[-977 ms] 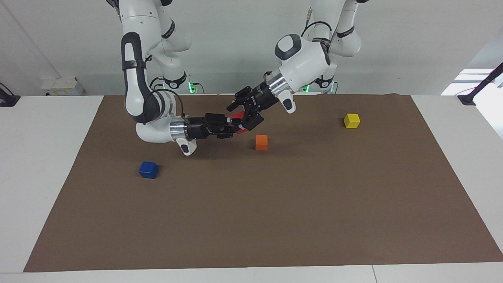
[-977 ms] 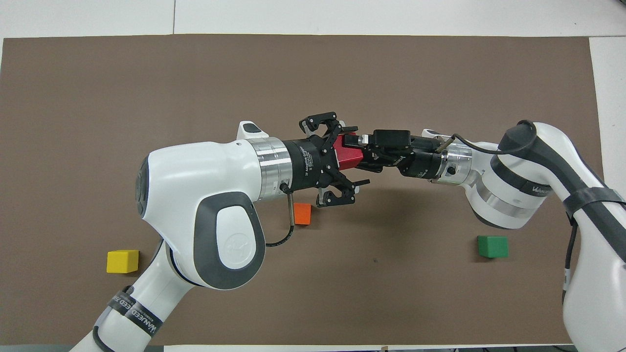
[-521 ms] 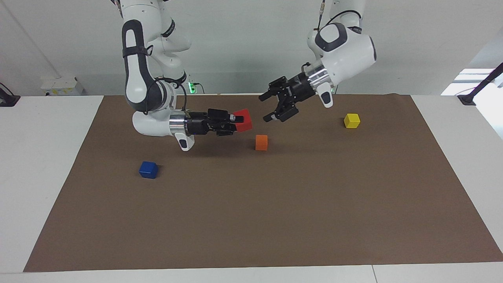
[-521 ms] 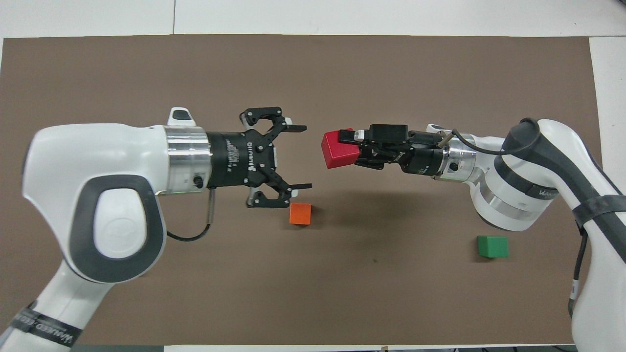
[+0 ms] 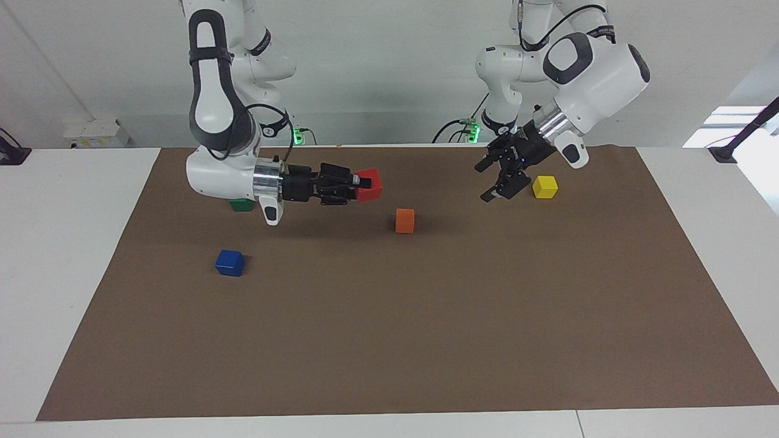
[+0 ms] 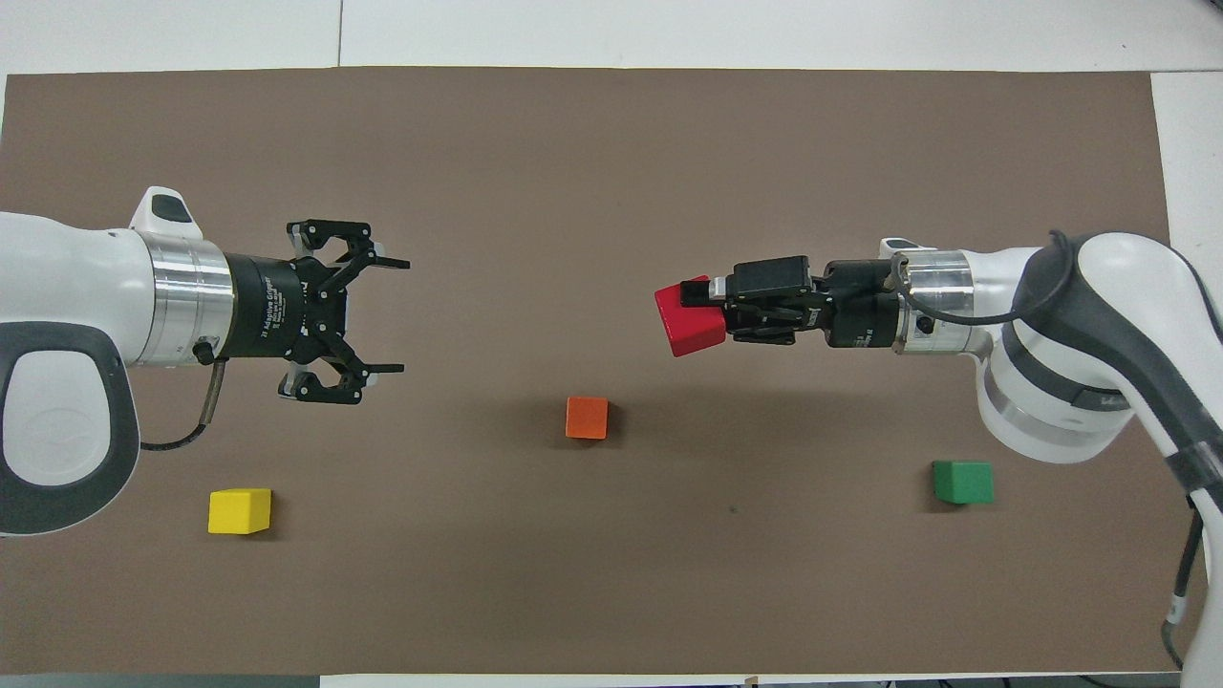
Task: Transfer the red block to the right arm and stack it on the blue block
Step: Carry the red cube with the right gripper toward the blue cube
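Note:
The red block [image 5: 371, 182] [image 6: 690, 330] hangs in the air, tilted, with my right gripper [image 5: 359, 184] [image 6: 704, 308] shut on it; the gripper lies level over the mat, beside the orange cube. The blue block [image 5: 230, 263] rests on the mat toward the right arm's end; the right arm's wrist hides it in the overhead view. My left gripper [image 5: 482, 182] [image 6: 401, 315] stands open with nothing in it, over the mat close to the yellow cube, well apart from the red block.
An orange cube [image 5: 405, 220] [image 6: 587, 418] sits mid-mat. A yellow cube [image 5: 544, 187] [image 6: 240, 510] lies toward the left arm's end. A green cube [image 5: 241, 205] [image 6: 962, 482] sits nearer the robots than the right arm's wrist. The brown mat [image 5: 426, 340] covers the table.
The left gripper has let go of the red block and drawn away toward its own end of the table. The right gripper keeps the block and has pulled back a little.

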### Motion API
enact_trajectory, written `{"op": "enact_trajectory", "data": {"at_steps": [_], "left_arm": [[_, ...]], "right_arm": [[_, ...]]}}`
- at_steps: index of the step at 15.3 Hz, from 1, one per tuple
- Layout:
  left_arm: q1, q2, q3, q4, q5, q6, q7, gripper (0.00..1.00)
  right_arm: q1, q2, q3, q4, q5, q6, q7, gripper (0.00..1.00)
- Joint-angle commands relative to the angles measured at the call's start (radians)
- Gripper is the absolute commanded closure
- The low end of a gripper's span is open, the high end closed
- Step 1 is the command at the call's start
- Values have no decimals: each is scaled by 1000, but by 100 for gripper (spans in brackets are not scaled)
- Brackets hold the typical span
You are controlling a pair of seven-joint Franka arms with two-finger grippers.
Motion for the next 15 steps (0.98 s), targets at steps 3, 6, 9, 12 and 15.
{"op": "enact_trajectory", "data": {"at_steps": [3,6,9,12,15], "left_arm": [[170,-2,-10,-18,161,64,167,0],[194,8,-9,-14,224,47,453,0],[175,53,-17,50,491,-53,565,0],[174,90,-13,146,510,-210,813,0],[170,91,-12,166,584,-307,1032,0]], "right_arm": [[-72,-109,2,-6,-311,15,170,100],[-121,-135,-4,70,-633,23,265,100],[-131,-118,-1,173,-1064,20,377,100],[-120,-104,2,184,-1371,31,408,100],[-132,-80,3,170,-1533,72,408,100]]}}
